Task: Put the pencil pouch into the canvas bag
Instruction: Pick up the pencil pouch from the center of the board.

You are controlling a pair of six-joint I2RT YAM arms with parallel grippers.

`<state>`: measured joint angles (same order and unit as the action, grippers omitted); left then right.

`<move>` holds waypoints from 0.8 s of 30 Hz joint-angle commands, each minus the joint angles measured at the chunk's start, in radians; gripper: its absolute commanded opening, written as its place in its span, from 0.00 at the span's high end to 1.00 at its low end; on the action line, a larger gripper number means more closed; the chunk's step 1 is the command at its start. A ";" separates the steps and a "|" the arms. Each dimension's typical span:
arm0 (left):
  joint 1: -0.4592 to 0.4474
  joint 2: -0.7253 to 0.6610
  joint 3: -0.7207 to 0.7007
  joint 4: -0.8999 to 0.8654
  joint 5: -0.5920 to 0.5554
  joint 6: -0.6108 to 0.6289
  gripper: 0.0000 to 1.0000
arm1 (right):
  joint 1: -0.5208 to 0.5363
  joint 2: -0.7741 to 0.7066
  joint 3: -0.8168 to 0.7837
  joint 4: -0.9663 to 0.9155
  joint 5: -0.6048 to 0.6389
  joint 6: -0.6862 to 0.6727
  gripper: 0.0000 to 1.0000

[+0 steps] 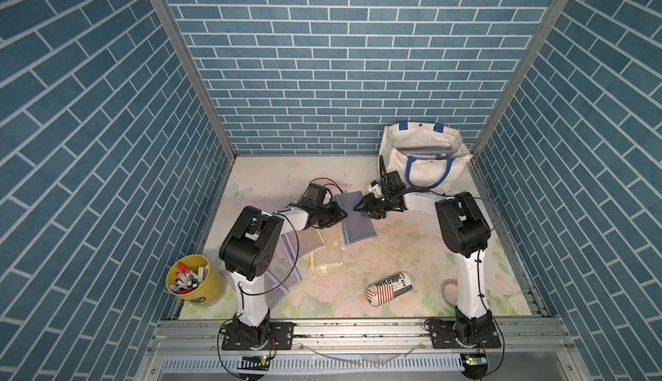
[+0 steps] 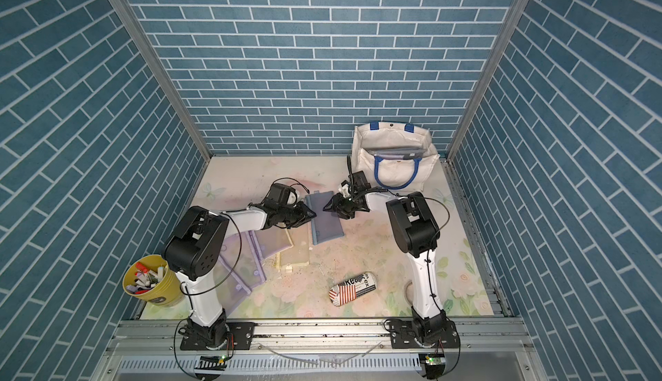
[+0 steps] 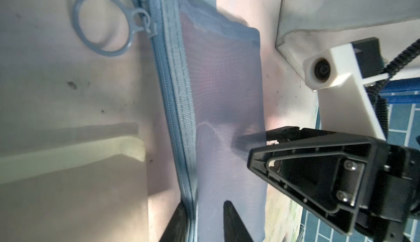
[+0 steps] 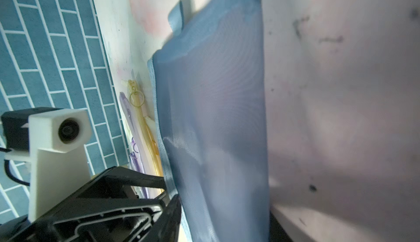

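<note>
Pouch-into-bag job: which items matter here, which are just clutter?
Job: blue mesh pouch, canvas bag, left gripper, right gripper.
Clutter: yellow marker bucket, flag-print case, purple mesh pouches, yellowish pouch.

You are working in a robot test booth: blue brick-paper walls (image 1: 322, 56) are standing around your right claw (image 1: 358, 208).

Blue pencil pouch (image 3: 218, 88) (ring pull (image 3: 106, 52)), left gripper (image 3: 204, 226), right gripper (image 3: 246, 149) astride

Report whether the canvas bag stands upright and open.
Upright and open: in both top views the canvas bag stands near the back wall, mouth gaping, a flat pouch visible inside.
</note>
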<state>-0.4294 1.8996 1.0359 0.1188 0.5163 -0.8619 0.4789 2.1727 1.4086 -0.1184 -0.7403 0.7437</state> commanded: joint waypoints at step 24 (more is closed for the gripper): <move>-0.044 -0.393 -0.011 -0.387 -0.222 0.246 0.04 | -0.010 -0.516 0.160 -0.263 0.308 0.063 1.00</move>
<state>-0.4587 1.5299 1.0374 -0.1753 0.3424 -0.6743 0.4793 1.6733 1.4460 -0.2779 -0.5579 0.7898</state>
